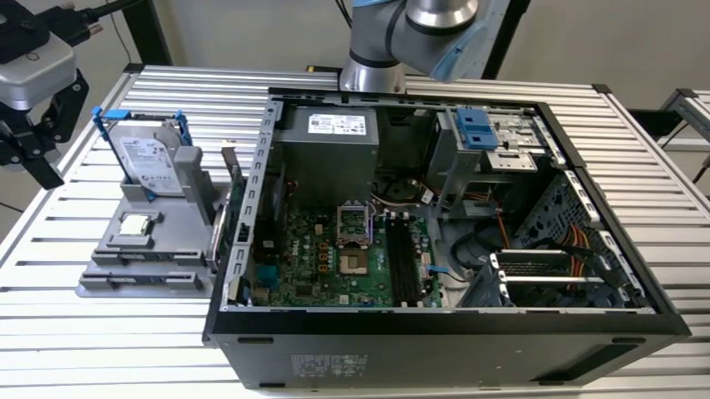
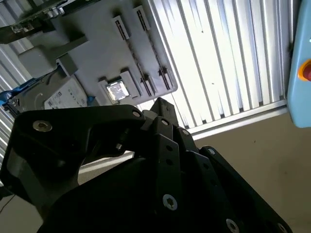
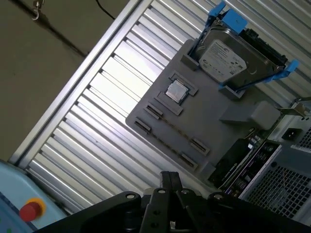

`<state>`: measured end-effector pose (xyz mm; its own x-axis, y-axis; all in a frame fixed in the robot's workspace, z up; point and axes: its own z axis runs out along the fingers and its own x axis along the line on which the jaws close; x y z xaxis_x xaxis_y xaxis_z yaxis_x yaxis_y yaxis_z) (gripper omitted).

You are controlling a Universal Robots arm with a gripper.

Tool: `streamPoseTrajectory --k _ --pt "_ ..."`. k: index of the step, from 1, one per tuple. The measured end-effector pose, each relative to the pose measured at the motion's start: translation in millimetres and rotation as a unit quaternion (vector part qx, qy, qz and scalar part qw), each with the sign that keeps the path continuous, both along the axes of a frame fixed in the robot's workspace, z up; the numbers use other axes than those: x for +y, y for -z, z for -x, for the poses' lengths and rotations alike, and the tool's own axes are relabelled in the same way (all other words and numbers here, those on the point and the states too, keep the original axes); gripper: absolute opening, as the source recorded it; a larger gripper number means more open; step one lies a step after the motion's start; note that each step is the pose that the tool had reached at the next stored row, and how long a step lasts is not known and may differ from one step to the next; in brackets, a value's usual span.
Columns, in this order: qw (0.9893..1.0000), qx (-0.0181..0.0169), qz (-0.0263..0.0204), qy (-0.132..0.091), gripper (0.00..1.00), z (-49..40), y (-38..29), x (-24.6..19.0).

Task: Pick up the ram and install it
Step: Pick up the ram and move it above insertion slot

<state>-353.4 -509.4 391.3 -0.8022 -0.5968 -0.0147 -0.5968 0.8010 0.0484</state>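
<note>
From where I stand, the tool [image 1: 46, 170] hangs above the table [image 1: 111, 349], at about ten o'clock from the open computer case [image 1: 444, 320] in the exterior view. In the first wrist view its fingertips [image 3: 170, 182] look drawn together with nothing between them, so I judge it closed and empty.

Below it, at nine o'clock from the case, sits the gray parts fixture [image 1: 111, 278], carrying a hard drive [image 1: 150, 158] in a blue caddy and a processor chip [image 1: 135, 224]. The fixture also has paired end holders [image 3: 153, 111]. I cannot pick out the ram with any certainty. A thin dark line between one pair of holders may be the stick seen edge-on, but I would not swear to it. The long black memory slots [image 1: 401, 262] on the motherboard look unfilled.

To my eye the pick is not yet begun. Doing it well means spreading the fingers before any descent, squaring them to the stick's flat faces and taking it near mid-length. The lift should go straight up, clear of the drive caddy.
</note>
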Motion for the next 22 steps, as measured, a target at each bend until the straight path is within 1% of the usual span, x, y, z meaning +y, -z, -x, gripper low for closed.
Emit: streamPoseTrajectory --k 6,14,22 --pt "0.9999 0.0000 0.0003 -0.016 0.00 0.0 0.0 0.0" --pt "0.9994 0.0000 0.0003 -0.035 0.00 -0.1 0.0 0.0" --pt "0.9994 -0.0001 0.0003 -0.036 0.00 0.1 0.0 0.1"
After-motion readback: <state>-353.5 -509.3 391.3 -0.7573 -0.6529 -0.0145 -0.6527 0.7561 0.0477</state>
